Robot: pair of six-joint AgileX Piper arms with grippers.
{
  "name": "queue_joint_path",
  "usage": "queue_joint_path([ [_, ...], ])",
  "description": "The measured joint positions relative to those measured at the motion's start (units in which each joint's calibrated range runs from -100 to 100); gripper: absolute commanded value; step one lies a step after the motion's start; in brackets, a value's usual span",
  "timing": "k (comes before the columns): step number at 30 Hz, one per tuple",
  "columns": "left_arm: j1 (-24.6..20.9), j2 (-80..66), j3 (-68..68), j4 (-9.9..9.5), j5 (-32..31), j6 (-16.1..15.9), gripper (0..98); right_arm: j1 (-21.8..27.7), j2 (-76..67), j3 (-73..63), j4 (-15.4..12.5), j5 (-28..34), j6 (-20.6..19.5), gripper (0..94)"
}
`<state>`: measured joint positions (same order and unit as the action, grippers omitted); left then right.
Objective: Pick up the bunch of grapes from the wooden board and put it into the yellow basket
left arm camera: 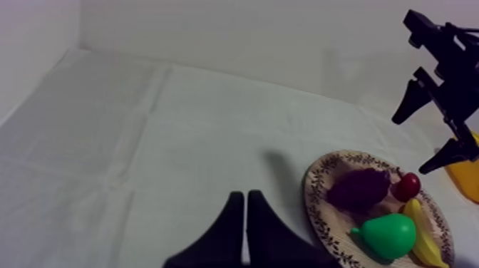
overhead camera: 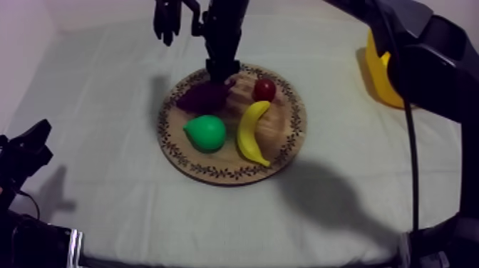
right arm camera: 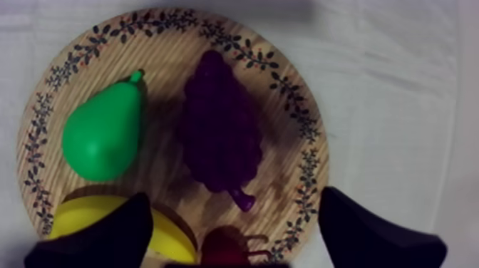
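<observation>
The purple bunch of grapes [overhead camera: 203, 95] [right arm camera: 221, 135] lies on the back left part of the round wooden board [overhead camera: 214, 171] [right arm camera: 85, 57]. My right gripper [overhead camera: 219, 68] [right arm camera: 234, 201] hangs open above the board, its fingers spread wide over the stem end of the grapes and touching nothing. The yellow basket [overhead camera: 381, 78] [left arm camera: 467, 174] stands at the back right, partly hidden by my right arm. My left gripper [overhead camera: 32, 142] [left arm camera: 244, 194] rests low at the left, shut on nothing, with the grapes [left arm camera: 358, 189] off to its right.
Also on the board are a green pear [overhead camera: 205, 132] [right arm camera: 103, 135], a banana [overhead camera: 251, 132] [right arm camera: 85, 214] and a small red fruit [overhead camera: 264, 89] [right arm camera: 224, 246]. Bare cloth surrounds the board.
</observation>
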<state>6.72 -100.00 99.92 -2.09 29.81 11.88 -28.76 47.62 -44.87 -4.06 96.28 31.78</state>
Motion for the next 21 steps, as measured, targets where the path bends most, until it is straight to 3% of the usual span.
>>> queue_joint_path([
  [21,0.0,0.0,0.0,0.0,0.0,0.0,0.1,-0.6,11.63,-6.63,-0.99,0.31,2.17,65.4],
])
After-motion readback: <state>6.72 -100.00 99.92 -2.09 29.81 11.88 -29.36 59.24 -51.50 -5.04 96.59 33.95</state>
